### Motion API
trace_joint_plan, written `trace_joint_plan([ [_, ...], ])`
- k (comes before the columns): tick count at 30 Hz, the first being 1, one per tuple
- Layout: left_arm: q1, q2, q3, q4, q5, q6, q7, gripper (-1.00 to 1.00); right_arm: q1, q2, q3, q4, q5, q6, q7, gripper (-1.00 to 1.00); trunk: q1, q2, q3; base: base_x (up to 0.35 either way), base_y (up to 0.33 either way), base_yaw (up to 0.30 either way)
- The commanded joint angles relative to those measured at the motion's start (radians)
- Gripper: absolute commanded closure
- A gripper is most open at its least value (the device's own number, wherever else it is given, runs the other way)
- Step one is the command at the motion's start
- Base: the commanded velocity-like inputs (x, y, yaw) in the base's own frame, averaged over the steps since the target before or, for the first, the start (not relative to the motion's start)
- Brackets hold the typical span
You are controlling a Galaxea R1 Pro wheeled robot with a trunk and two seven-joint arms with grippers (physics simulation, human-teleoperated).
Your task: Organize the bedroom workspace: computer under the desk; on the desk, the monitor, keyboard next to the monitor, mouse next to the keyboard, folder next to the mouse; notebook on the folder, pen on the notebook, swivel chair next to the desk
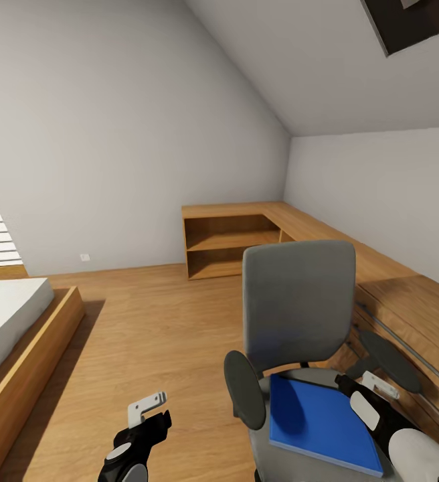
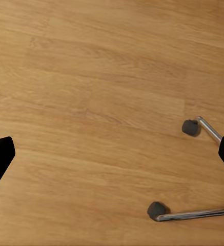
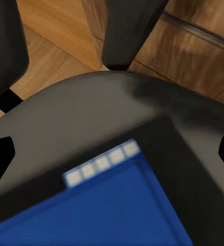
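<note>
Underfoot, wooden floor (image 1: 152,321), sloped ceiling (image 1: 313,60).

Black claws (image 1: 154,410) — white pads

A blue folder (image 1: 323,423) lies flat on the grey swivel chair (image 1: 298,309).

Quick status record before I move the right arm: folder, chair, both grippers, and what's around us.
folder: blue folder lying flat on the swivel chair seat
chair: backrest faces the robot; two casters of its base over wood floor in the left wrist view
right gripper: above the seat's right side, near the folder, open, holding nothing
left gripper: low over the floor, left of the chair, open, empty
surroundings: wooden shelf unit in the far corner; bed at left
</note>
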Motion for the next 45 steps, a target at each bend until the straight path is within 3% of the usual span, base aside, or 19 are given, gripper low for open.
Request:
trace_joint_plan([
  [1, -0.001, 0.001, -0.002, -0.001, 0.004, 0.003, 0.007, -1.00, 0.000, 0.000, 0.003, -0.002, -0.005, 0.003, -0.003, -1.00, 0.000, -0.001, -0.001, 0.000, 0.000, 0.000],
  [7, -0.001, 0.001, -0.003, -0.001, 0.005, 0.004, 0.007, -1.00, 0.000, 0.000, 0.003, -0.002, -0.005, 0.003, 0.032, -1.00, 0.000, -0.001, -0.001, 0.000, 0.000, 0.000],
  [27, -0.001, 0.000, -0.004, 0.000, 0.005, 0.004, 0.006, -1.00, 0.000, 0.000, 0.000, 0.000, -0.005, 0.003, 0.037, -1.00, 0.000, -0.001, -0.001, 0.000, 0.000, 0.022],
  [35, -0.001, -0.001, -0.004, 0.000, 0.005, 0.005, 0.007, -1.00, 0.000, 0.000, 0.000, 0.000, -0.005, 0.003, 0.037, -1.00, 0.031, -0.057, -0.026, 0.000, 0.000, 0.000],
  [40, -0.001, -0.001, -0.004, 0.000, 0.005, 0.004, 0.006, -1.00, 0.000, 0.000, 0.000, 0.000, -0.005, 0.003, 0.037, -1.00, 0.031, -0.057, -0.026, 0.000, 0.000, 0.000],
  [45, -0.001, -0.001, -0.004, 0.000, 0.005, 0.004, 0.007, -1.00, 0.000, 0.000, 0.000, 0.000, -0.005, 0.003, 0.037, -1.00, 0.050, -0.092, -0.042, 0.000, 0.000, 0.000],
])
